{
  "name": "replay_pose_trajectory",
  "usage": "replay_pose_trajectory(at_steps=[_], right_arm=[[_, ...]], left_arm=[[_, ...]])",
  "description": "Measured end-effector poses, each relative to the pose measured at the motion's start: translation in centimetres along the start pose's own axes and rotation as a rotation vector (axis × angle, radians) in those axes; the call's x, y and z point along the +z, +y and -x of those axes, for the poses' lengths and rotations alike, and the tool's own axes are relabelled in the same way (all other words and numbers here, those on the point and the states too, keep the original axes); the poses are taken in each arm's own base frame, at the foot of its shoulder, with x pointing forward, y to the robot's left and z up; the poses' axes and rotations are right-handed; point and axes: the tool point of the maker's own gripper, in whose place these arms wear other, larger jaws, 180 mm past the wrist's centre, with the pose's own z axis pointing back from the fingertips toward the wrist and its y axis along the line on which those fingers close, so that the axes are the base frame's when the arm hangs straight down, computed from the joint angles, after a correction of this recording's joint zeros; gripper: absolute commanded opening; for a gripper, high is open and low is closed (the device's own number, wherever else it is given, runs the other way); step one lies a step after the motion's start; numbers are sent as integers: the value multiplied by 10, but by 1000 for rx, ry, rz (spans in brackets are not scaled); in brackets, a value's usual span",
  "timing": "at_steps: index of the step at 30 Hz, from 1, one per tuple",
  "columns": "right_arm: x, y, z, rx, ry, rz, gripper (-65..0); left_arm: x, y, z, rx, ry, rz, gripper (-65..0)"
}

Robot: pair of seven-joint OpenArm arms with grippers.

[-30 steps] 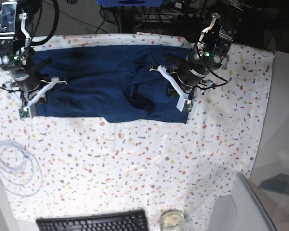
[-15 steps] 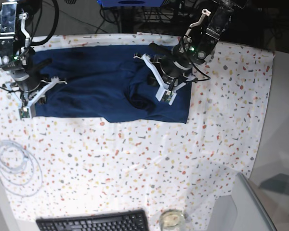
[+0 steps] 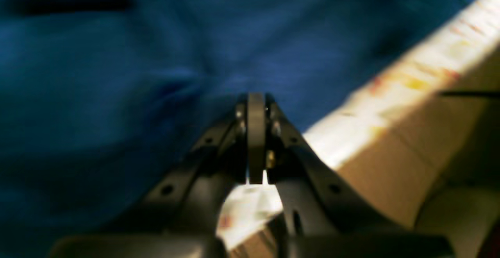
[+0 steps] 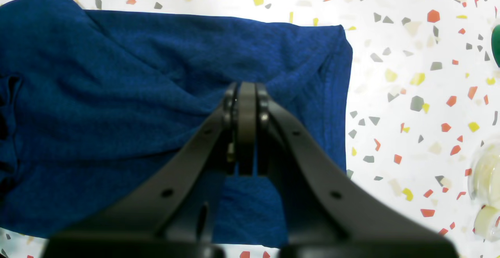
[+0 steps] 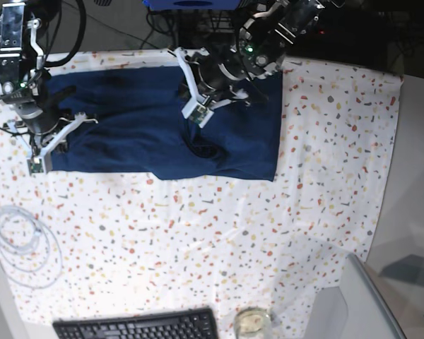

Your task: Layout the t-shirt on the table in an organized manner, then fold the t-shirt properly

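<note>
I see the white tabletop (image 5: 219, 233), speckled with red, orange, yellow and grey flecks, carrying the large dark navy-blue fabric t-shirt (image 5: 141, 127), spread along its far edge with a rumpled fold near the middle. My left gripper (image 5: 198, 113) hovers over that middle, fingers together, gripping nothing. My right gripper (image 4: 247, 133) sits over the shirt's end, fingers likewise together and empty.
</note>
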Motion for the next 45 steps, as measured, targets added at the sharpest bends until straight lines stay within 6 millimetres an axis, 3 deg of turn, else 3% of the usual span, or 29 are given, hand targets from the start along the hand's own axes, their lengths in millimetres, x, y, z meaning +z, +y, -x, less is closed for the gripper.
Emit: replay_pose_trajectory(at_steps=[6,9,11,16,19,22,28,32,38,42,45], right_arm=[[0,0,0,0,0,0,-650],[0,0,0,-1,0,-1,-650],[0,0,0,0,1,0,-650],[0,0,0,1,0,0,-650],[0,1,0,-2,0,-1,-650],[0,0,0,0,0,1,-650],[0,1,-1,-2,-2,-1,-650],[0,0,0,0,0,0,-650],[0,0,-1,-1,-1,1,-650],[-1,-1,-8,-1,-16,2,-650],[-1,0,-7,-1,-14,1,-650]], left_arm=[[19,0,-36,-28,-105,-1,-650],[27,6,-41,-49,-126,-12,-650],[29,22,-43,-19,-131,-49,-650],[42,90,-37,83,-135,-225,-650],[43,106,-30,104,-121,-262,-650],[34,103,-19,121,-90,-246,-650],[4,61,4,66,8,-136,-650],[-2,34,8,32,25,-74,-650],[-4,14,7,-10,27,-27,-650],[1,22,-3,10,-1,-45,-650],[16,56,-32,53,-91,-124,-650]])
